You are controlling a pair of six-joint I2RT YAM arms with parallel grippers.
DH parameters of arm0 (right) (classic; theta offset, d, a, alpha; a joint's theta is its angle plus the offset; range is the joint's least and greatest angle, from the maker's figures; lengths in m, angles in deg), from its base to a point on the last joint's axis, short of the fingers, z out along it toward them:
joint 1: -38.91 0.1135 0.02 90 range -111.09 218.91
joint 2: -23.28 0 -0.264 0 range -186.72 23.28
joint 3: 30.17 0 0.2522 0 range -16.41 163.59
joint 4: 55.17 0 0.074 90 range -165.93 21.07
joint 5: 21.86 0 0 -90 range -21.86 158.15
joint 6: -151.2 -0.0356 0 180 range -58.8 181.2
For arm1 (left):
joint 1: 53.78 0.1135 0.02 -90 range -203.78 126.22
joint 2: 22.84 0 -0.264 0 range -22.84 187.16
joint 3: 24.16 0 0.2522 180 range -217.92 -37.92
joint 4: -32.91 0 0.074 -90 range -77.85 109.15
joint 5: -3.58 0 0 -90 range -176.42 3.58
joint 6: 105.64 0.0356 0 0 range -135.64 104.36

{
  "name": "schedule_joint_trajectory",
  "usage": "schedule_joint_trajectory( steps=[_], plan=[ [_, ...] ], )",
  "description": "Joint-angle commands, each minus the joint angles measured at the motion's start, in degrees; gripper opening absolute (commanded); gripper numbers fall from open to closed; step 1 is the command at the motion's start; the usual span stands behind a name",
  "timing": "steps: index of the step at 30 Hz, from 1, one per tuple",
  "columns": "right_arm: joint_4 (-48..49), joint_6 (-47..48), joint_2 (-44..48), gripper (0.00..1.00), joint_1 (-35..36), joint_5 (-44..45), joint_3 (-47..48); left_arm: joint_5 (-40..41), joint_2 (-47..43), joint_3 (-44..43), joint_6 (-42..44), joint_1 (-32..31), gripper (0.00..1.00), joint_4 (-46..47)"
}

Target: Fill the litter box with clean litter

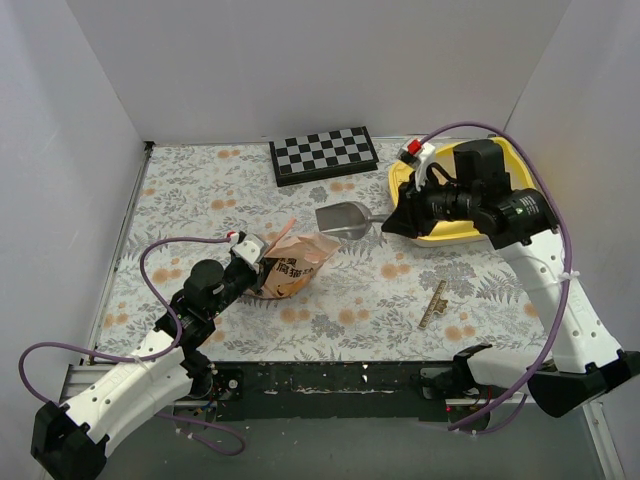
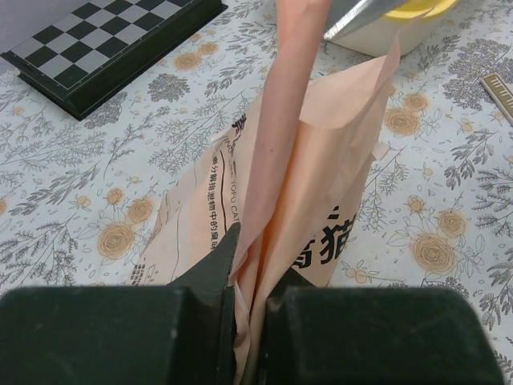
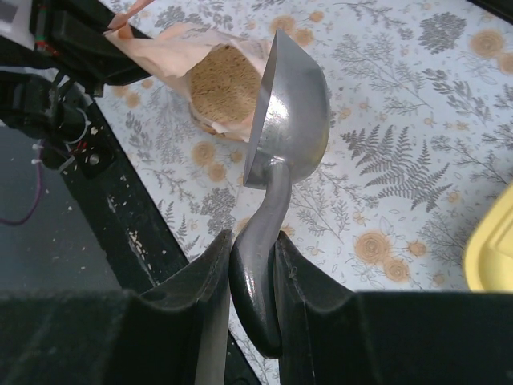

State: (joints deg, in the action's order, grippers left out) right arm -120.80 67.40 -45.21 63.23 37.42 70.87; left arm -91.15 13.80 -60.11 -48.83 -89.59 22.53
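Note:
The yellow litter box [image 1: 402,182] sits at the back right, mostly hidden under my right arm; its edge shows in the right wrist view [image 3: 493,257]. The peach bag [image 1: 295,262] lies open mid-table with beige litter [image 3: 220,80] visible inside its mouth. My left gripper [image 1: 262,262] is shut on the bag's edge [image 2: 321,184], as the left wrist view [image 2: 252,281] shows. My right gripper [image 1: 390,222] is shut on the handle of the silver scoop [image 1: 345,218], held between bag and box; its bowl [image 3: 292,104] points toward the bag mouth.
A black-and-white checkerboard [image 1: 325,153] lies at the back centre. A small ruler-like strip [image 1: 433,304] lies on the floral tablecloth at the front right. White walls close in the left, back and right sides.

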Motion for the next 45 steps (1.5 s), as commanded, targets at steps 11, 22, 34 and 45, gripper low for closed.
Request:
schedule_joint_trajectory(
  steps=[11,22,34,45],
  plan=[
    [0.9,3.6,-2.3,0.01,6.0,-3.0,-1.2,0.1,-1.1,-0.8,0.4,-0.8,0.00,3.1],
    [0.3,7.2,-6.4,0.01,10.2,-2.5,-2.6,-0.2,-0.5,-1.0,0.3,-0.8,0.00,3.3],
    [-3.6,1.5,-23.8,0.01,14.3,2.3,11.6,-0.8,-0.3,-1.3,0.0,-0.8,0.00,3.2],
    [-10.6,-7.4,-33.1,0.01,15.8,8.8,18.4,0.0,0.8,-2.1,-0.5,-0.8,0.00,2.6]
  ],
)
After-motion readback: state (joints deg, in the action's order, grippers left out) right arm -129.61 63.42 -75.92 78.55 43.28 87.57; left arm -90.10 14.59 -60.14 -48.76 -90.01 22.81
